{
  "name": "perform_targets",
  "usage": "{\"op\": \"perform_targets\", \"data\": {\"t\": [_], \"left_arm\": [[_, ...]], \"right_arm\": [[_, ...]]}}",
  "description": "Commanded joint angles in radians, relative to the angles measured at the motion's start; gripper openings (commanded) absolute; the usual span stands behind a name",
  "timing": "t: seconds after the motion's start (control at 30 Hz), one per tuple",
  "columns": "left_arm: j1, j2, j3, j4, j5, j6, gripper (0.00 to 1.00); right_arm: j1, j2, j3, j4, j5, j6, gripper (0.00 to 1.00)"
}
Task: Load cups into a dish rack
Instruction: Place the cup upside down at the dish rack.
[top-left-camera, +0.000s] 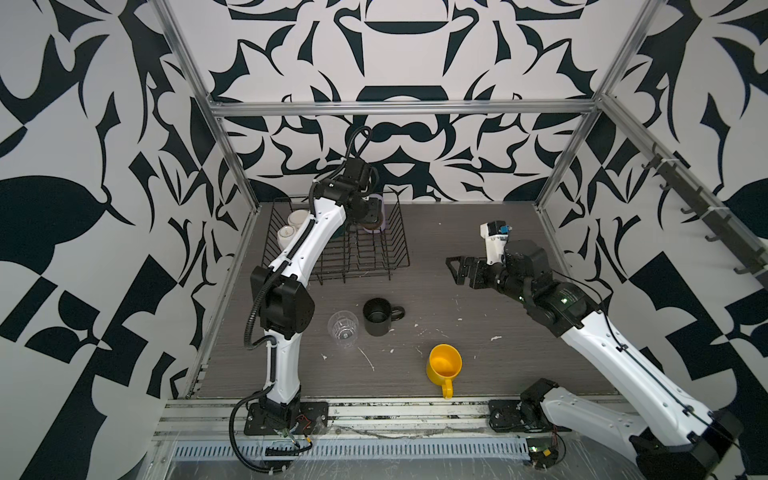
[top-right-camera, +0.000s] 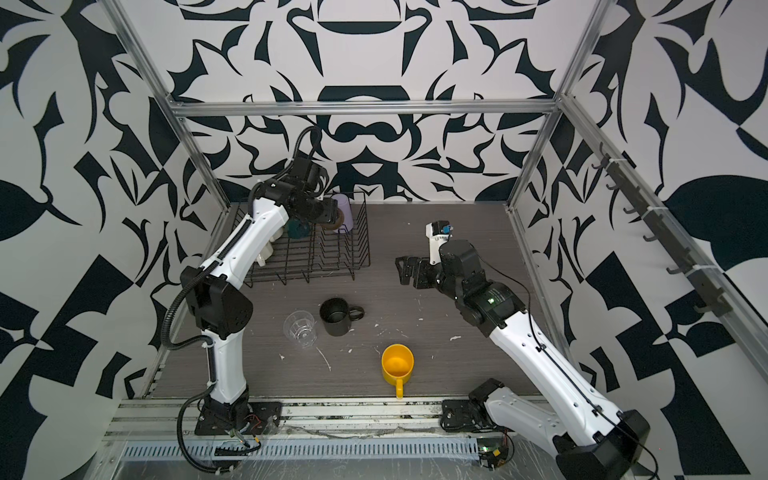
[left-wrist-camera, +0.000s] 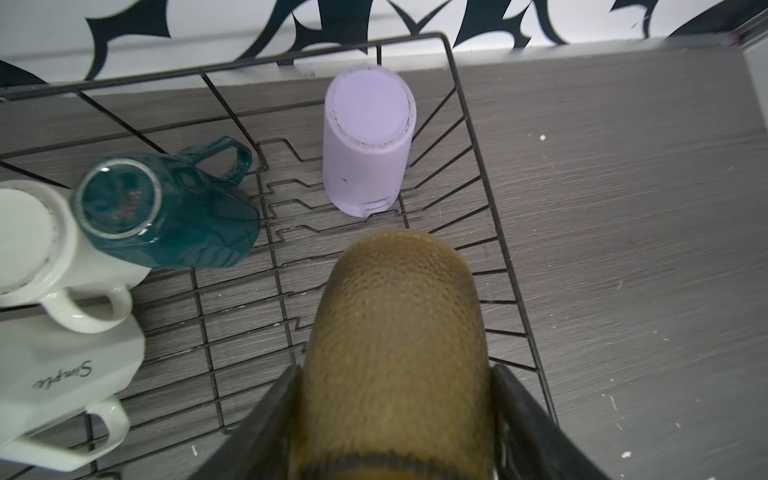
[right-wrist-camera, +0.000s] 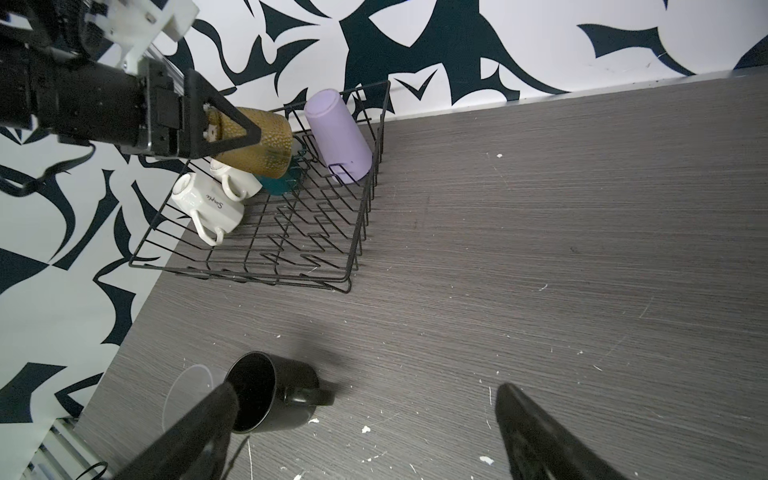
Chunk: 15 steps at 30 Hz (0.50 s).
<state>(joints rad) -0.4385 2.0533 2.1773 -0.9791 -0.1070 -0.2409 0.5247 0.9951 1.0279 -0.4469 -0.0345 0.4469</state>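
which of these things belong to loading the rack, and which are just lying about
Job: rack; olive glass, held by the left hand; lilac tumbler, teal mug, plain white mug and lettered white mug, all in the rack; black mug, clear glass and yellow mug, on the table.

Lying about: white flecks on the table; wall hooks; slotted strip in front.

Grey table (right-wrist-camera: 582, 208), strewn with white flecks (right-wrist-camera: 365, 429), spreads beneath the right fingers (right-wrist-camera: 536, 449); a black-and-white patterned wall (right-wrist-camera: 498, 41) rises beyond them, edged by aluminium frame (top-left-camera: 399, 109).
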Motion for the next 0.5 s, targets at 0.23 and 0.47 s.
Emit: {"op": "perform_targets", "data": {"t": [0.23, 0.47], "left_arm": [[-0.027, 0.151, 0.13, -0.053, -0.081, 0.006, 0.0], [-0.027, 0.233, 0.19, -0.049, -0.097, 0.01, 0.0]], "right_arm": [[-0.005, -0.024, -0.02, 0.017, 0.001, -0.017, 0.99], [-0.005, -0.03, -0.029, 0.01, -0.001, -0.014, 0.98]]}}
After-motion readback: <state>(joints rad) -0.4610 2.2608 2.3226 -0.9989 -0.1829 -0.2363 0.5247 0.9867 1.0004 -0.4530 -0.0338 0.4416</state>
